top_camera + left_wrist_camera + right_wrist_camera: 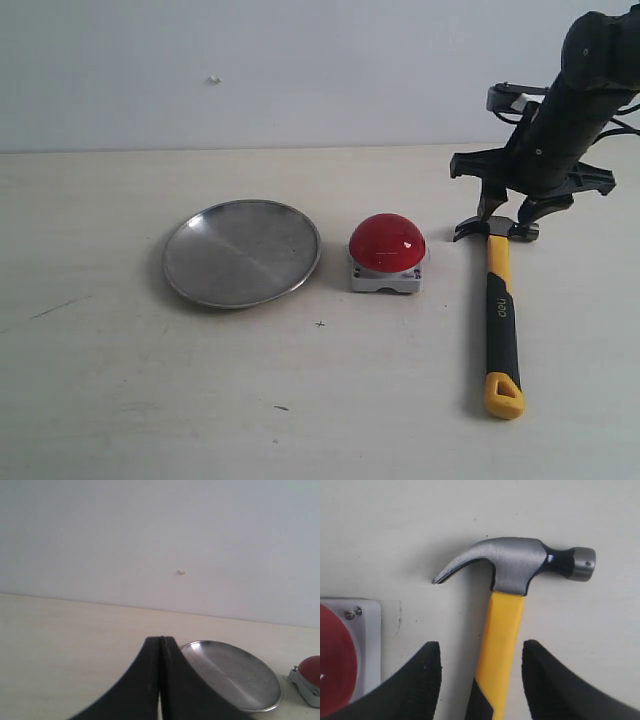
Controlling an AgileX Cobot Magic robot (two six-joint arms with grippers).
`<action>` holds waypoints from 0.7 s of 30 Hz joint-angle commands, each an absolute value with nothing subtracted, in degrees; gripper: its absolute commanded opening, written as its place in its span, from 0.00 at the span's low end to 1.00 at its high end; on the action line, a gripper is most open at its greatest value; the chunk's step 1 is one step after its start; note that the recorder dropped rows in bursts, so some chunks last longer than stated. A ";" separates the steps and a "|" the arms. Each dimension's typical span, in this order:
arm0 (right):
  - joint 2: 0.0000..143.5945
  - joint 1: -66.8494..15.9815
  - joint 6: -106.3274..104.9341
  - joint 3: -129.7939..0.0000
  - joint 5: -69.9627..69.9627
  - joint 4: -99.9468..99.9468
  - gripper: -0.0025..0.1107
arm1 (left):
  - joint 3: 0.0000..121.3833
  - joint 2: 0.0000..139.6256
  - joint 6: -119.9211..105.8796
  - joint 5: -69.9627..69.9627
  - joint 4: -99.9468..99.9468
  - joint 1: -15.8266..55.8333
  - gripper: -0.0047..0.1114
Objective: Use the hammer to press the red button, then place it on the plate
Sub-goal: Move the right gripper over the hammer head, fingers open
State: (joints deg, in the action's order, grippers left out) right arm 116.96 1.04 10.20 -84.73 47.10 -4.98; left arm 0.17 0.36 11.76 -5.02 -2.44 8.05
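The hammer (pixel 499 310) lies flat on the table at the right, dark head (pixel 520 562) away from the front edge, yellow looped tip towards it. My right gripper (pixel 515 208) hangs open just above the hammer's head end; its two fingers straddle the yellow handle (pixel 502 630) without touching it. The red button (pixel 387 243) on its grey-white base sits left of the hammer, and its corner shows in the right wrist view as the red button (pixel 335 650). The silver plate (pixel 242 252) lies left of the button. My left gripper (pixel 160 642) is shut and empty, with the plate (pixel 235 672) beside it.
A pale table (pixel 150 400) runs back to a plain white wall (pixel 250 70). A few small dark specks mark the table surface near the front.
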 commanded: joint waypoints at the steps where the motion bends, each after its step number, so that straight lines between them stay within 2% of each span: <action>1: 116.88 0.96 10.50 -84.95 44.93 -4.35 0.46 | 0.00 0.00 12.17 -5.08 -2.40 7.98 0.04; 21: 116.88 0.96 10.59 -84.95 41.82 -4.35 0.46 | 0.00 0.00 12.17 -5.08 -2.40 7.98 0.04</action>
